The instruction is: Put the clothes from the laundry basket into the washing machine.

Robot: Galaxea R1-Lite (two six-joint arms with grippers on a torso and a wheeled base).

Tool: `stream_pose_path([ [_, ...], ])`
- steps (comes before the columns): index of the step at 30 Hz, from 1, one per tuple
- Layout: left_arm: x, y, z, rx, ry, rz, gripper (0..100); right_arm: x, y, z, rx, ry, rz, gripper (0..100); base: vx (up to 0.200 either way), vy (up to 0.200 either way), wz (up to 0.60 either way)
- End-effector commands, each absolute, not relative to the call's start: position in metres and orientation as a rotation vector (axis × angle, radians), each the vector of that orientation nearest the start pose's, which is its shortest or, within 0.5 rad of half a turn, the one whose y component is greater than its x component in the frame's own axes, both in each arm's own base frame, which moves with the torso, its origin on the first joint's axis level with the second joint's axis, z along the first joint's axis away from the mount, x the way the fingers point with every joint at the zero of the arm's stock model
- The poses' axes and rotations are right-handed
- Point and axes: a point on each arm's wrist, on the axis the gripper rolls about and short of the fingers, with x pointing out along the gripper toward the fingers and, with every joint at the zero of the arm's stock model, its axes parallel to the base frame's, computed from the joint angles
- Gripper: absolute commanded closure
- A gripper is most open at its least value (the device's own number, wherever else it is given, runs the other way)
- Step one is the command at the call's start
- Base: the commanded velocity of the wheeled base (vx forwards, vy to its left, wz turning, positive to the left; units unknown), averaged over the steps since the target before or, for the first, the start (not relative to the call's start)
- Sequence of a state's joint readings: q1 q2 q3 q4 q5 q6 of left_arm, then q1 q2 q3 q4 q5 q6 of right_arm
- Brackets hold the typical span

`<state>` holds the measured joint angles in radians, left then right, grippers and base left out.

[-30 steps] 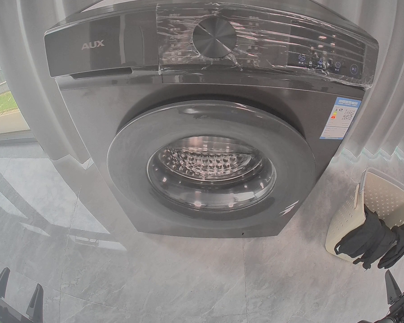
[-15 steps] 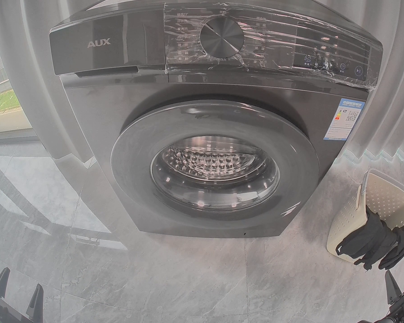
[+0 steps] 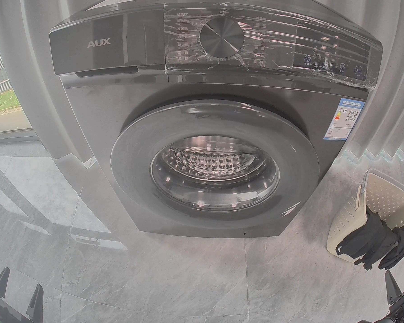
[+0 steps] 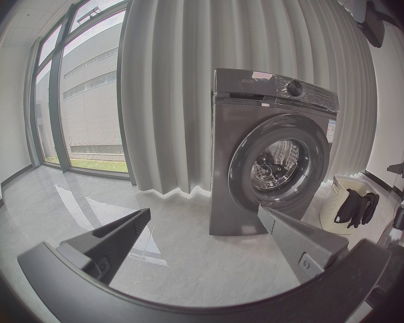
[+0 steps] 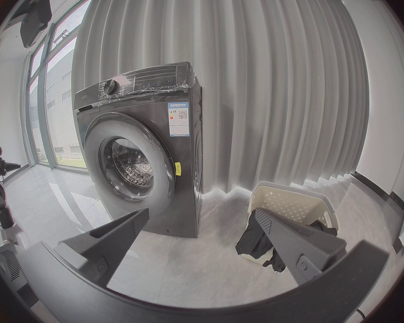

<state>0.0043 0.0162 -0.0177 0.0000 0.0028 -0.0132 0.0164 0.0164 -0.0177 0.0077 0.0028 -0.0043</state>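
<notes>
A grey front-loading washing machine (image 3: 98,108) stands ahead on the floor, its round glass door (image 3: 215,171) shut. To its right sits a cream laundry basket (image 3: 345,223) with black clothes (image 3: 372,243) draped over its near rim. My left gripper (image 3: 18,290) hangs low at the front left, open and holding nothing. My right gripper (image 3: 401,272) is low at the front right, just short of the basket, also open and holding nothing. The right wrist view has the basket (image 5: 292,202) and clothes (image 5: 249,243) beyond the open right gripper (image 5: 201,214).
Pale pleated curtains (image 3: 390,90) hang behind the machine. Glossy grey tiled floor (image 3: 166,274) lies open between me and the machine. A large window (image 4: 90,90) stands off to the left.
The head view shifted slightly a second ago, moving the whole picture a little to the right. Since then nothing has moved; both grippers stay where they were.
</notes>
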Motion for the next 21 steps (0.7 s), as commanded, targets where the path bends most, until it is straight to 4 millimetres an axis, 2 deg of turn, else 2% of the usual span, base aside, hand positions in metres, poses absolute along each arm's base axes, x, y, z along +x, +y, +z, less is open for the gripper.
stream_pose_path([
  [1,-0.023,0.000,0.076,-0.017,0.003,0.008,0,-0.023,0.000,0.076,-0.005,0.009,0.020,0,0.000,0.000,0.00],
  [11,-0.023,0.000,0.076,-0.017,0.003,0.008,0,-0.023,0.000,0.076,-0.011,0.011,0.018,0,0.000,0.000,0.00],
  [14,-0.023,0.000,0.076,-0.012,0.003,0.008,0,-0.023,0.000,0.076,-0.005,0.008,0.018,0,0.200,0.000,0.00],
  [17,-0.023,0.000,0.076,-0.008,0.003,0.008,0,-0.023,0.000,0.076,-0.011,0.008,0.022,0,0.000,0.000,0.00],
  [19,-0.023,0.000,0.076,-0.008,0.003,0.008,0,-0.027,0.000,0.090,-0.009,-0.052,0.037,0,0.000,0.000,0.00],
  [20,-0.023,0.000,0.076,-0.008,0.003,0.008,0,-0.027,0.000,0.090,-0.009,-0.052,0.037,0,0.000,0.000,0.00],
  [21,-0.023,0.000,0.076,-0.008,0.003,0.008,0,-0.036,0.000,0.127,-0.001,-0.150,0.069,0,0.000,0.000,0.00],
])
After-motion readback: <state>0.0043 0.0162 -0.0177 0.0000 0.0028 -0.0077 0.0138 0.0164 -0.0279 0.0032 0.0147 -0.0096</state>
